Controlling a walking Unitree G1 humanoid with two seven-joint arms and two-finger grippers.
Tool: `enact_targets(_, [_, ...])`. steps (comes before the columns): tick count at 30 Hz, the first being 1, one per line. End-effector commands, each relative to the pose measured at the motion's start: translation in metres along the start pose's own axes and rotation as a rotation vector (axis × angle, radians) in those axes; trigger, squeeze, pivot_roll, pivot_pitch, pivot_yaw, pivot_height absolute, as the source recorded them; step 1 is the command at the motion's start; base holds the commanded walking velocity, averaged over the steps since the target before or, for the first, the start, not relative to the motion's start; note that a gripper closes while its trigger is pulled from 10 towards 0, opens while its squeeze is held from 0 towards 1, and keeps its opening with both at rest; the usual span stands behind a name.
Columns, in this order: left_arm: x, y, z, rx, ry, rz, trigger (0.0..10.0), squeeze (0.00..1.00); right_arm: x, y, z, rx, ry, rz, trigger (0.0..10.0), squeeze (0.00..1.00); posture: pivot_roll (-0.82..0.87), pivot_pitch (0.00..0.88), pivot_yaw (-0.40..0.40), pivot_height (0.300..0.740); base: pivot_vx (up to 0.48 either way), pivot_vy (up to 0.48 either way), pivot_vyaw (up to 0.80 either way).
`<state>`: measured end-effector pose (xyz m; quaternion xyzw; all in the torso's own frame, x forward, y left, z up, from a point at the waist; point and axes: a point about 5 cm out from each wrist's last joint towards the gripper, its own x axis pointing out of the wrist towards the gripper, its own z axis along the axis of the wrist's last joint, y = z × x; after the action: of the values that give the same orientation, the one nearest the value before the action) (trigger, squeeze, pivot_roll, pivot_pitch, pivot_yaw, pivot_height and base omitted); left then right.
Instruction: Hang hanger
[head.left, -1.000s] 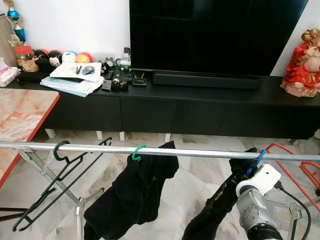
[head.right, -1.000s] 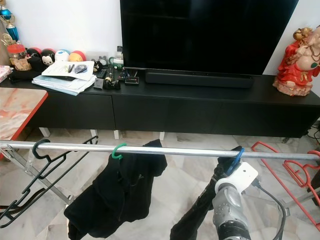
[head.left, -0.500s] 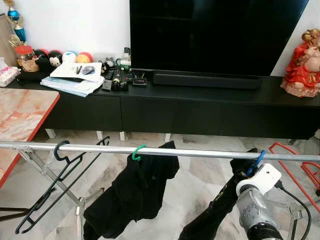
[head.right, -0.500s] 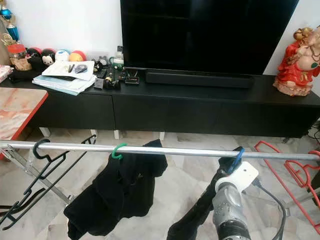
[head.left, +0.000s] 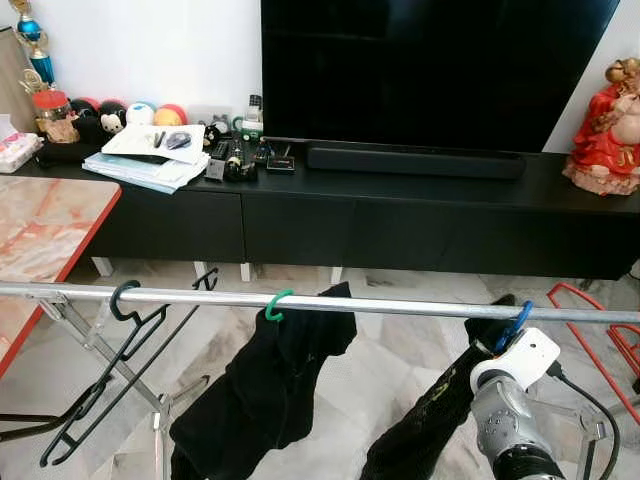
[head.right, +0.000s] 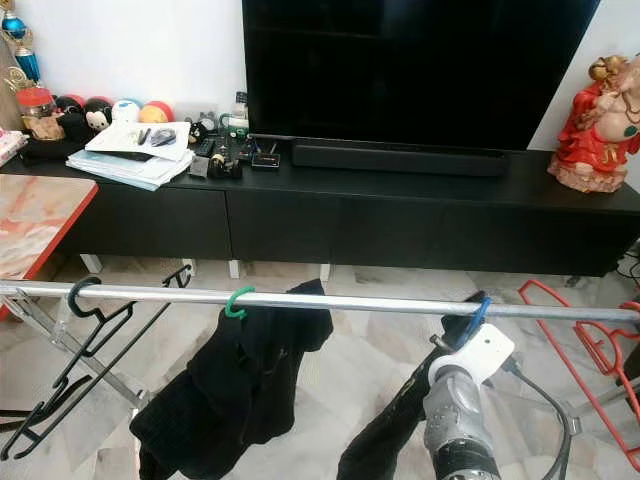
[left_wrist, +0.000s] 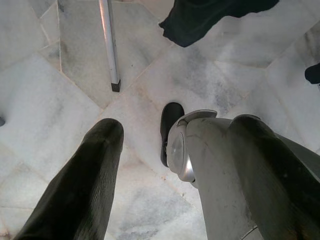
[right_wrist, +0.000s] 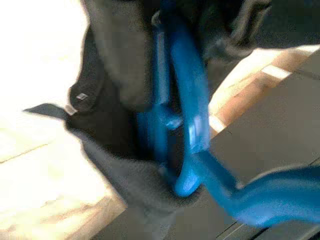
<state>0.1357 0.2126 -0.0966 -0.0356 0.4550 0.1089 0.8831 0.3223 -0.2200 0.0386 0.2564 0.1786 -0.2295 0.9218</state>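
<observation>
The right gripper (right_wrist: 172, 135), at five o'clock in the head view, is pinching the blue hanger (head.left: 512, 327) carrying a black garment (head.left: 425, 420), its hook over the rail (head.left: 380, 306). Behind, at twelve o'clock, stands the television (head.left: 430, 70).

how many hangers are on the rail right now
3. An empty black hanger hangs near the rail's left end, a green hanger with a dark garment is mid-rail, and a blue hanger with dark clothing is at the right, by the right arm. Others may be hidden.
</observation>
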Motion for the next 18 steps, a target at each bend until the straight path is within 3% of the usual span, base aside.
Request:
enact_targets(1, [-0.002,0.0,-0.007,0.009,0.026,-0.005,10.0,0.0,0.001,0.0,0.005,0.004,-0.026,0.0,0.0,0.0,0.17,0.026,-0.072,0.74,0.0,0.0,0.0])
enact_targets(4, [-0.001,0.0,-0.007,0.009,0.027,-0.006,10.0,0.0,0.001,0.0,0.006,0.003,-0.028,0.001,0.0,0.0,0.17,0.026,-0.072,0.74,0.0,0.0,0.0])
enact_targets(10, [-0.001,0.0,-0.006,0.01,0.026,-0.007,10.0,0.0,-0.002,0.004,0.018,-0.095,-0.153,0.057,0.0,0.0,0.16,0.026,-0.074,0.74,0.0,0.0,0.0])
enact_targets(12, [-0.001,0.0,-0.006,0.013,0.026,-0.008,10.0,0.0,-0.006,0.007,0.02,-0.171,-0.203,0.089,0.0,0.0,0.16,0.028,-0.073,0.74,0.0,0.0,0.0])
enact_targets(18, [-0.001,0.0,-0.006,0.015,0.025,-0.01,10.0,0.0,-0.016,0.007,0.015,-0.204,-0.253,0.136,0.0,0.0,0.15,0.026,-0.074,0.74,0.0,0.0,0.0])
